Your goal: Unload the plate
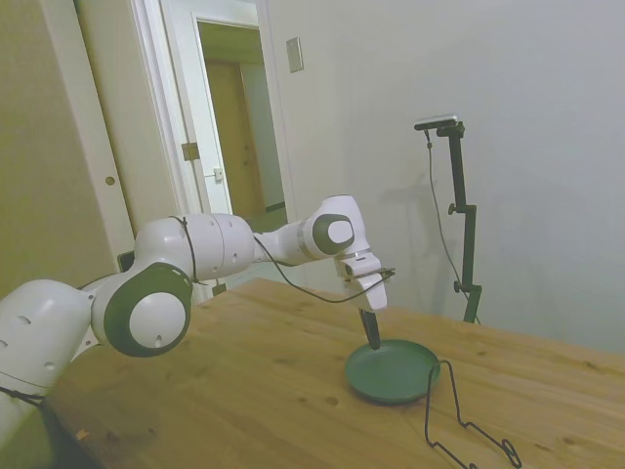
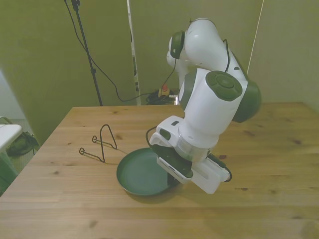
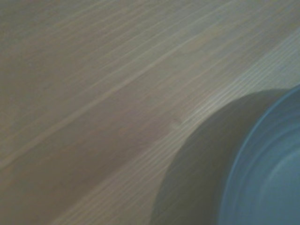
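The dark teal-green plate (image 1: 395,371) (image 2: 142,172) lies low on the wooden table, right beside the thin black wire stand (image 1: 431,401) (image 2: 103,144) and apart from it. My gripper (image 1: 374,342) points down at the plate's rim on the side nearest the arm, with its dark fingers close together on that rim. In the front view the fingertips show below the white hand at the plate's right edge. The wrist view shows a blurred arc of the plate (image 3: 272,178) with a dark shadow under its edge.
The wire stand holds nothing and sits at the front view's left of the plate. Bare wooden table (image 1: 244,381) (image 2: 259,149) spreads around both. A door and wall stand behind the arm in the side view.
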`<state>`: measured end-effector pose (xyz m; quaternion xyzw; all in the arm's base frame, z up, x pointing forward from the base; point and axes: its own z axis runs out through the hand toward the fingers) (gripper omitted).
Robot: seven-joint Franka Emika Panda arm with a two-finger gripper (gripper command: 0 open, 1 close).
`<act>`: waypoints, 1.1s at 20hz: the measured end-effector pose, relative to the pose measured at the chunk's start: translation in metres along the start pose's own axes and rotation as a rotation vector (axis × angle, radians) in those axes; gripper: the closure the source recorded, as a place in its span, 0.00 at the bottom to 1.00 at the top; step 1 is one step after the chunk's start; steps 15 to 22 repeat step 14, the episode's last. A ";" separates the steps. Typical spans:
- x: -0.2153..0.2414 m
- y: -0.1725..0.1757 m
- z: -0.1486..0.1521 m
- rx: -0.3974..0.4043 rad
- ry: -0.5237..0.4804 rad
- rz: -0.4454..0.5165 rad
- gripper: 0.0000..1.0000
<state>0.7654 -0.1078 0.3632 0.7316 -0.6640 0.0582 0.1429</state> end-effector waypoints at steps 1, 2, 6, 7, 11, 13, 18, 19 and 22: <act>0.000 0.000 0.000 0.000 0.000 0.000 0.00; 0.001 0.000 0.000 0.001 0.000 0.001 0.00; 0.002 0.000 -0.005 0.011 -0.001 0.000 0.00; 0.002 -0.001 -0.007 0.015 -0.001 -0.001 0.00; 0.004 0.000 -0.020 0.042 -0.009 -0.011 0.00; 0.008 0.005 -0.044 0.083 -0.021 -0.025 0.00; 0.012 0.009 -0.060 0.106 -0.029 -0.031 0.00; 0.012 0.009 -0.060 0.106 -0.029 -0.031 0.00; 0.012 0.009 -0.060 0.106 -0.029 -0.031 0.00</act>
